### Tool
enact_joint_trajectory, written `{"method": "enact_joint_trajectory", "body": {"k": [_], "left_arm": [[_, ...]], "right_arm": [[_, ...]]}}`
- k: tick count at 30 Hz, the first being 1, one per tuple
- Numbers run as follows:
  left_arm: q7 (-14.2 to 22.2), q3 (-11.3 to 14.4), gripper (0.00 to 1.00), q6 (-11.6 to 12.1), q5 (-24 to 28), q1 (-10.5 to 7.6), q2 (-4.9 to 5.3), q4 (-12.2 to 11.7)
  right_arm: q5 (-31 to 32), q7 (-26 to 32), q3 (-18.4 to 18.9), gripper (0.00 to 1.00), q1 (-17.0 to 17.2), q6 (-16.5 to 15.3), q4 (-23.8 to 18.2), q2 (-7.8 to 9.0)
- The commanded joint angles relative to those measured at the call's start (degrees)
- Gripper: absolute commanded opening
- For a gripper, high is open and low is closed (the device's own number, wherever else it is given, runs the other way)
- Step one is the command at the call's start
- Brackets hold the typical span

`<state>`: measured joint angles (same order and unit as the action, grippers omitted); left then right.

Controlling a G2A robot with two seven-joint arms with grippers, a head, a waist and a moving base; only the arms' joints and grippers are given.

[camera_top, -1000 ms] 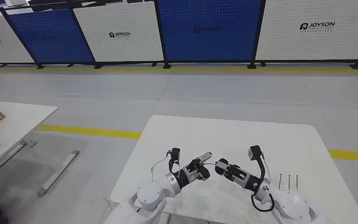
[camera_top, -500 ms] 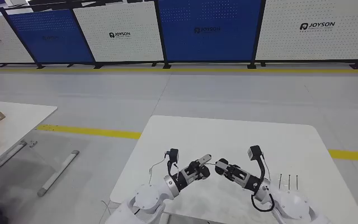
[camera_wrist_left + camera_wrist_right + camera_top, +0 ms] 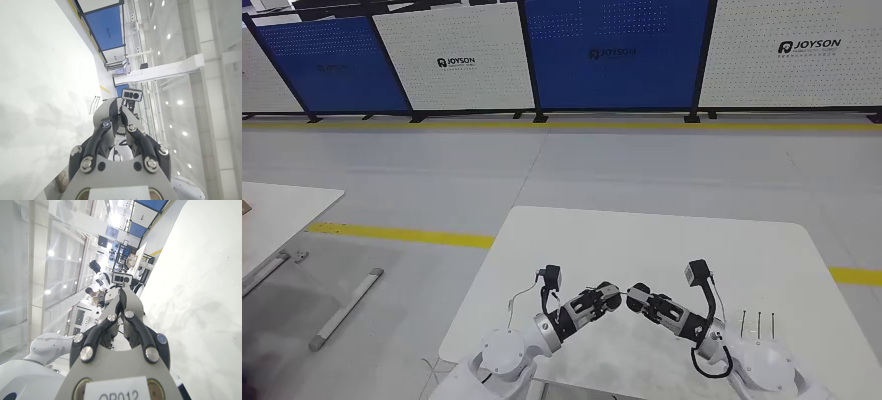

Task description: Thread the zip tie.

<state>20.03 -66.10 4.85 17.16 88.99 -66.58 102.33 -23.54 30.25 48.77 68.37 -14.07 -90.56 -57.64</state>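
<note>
1. Currently, the left gripper (image 3: 613, 291) and the right gripper (image 3: 633, 293) are being held tip to tip above the counter (image 3: 662, 240), low in the middle of the top view.
2. Both pairs of jaws are being shown clenched almost flat together in their own wrist views. A tie is being pinched in the right pair, and its thin strip is being picked out between the two grippers in the top view.
3. Three black zip ties (image 3: 757, 322) are being left side by side at the lower right of the top view, just beside the right arm and well apart from both grippers.
4. Those ties are being kept loose on the bare counter, not in a tray or bin.
5. The gripped tie's tail is likely being aimed at a very small slot, so a slight tilt of either wrist could send it past the head.
6. With the tips this close, the two grippers could be knocked together by any further closing move.
7. A thin strap could also be bent, or pulled out of the clenched jaws, if it is pushed off-axis.
</note>
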Motion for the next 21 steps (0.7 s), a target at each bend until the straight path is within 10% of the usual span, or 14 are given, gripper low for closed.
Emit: {"method": "enact_joint_trajectory", "body": {"k": [1,21], "left_arm": [[-0.08,0.07,0.15,-0.03,0.06,-0.08,0.00,-0.06],[0.61,-0.42,0.00,0.87,-0.10,0.41,0.34,0.15]], "right_arm": [[0.00,0.00,0.00,0.00,0.00,0.00,0.00,0.00],[0.00,0.00,0.00,0.00,0.00,0.00,0.00,0.00]]}}
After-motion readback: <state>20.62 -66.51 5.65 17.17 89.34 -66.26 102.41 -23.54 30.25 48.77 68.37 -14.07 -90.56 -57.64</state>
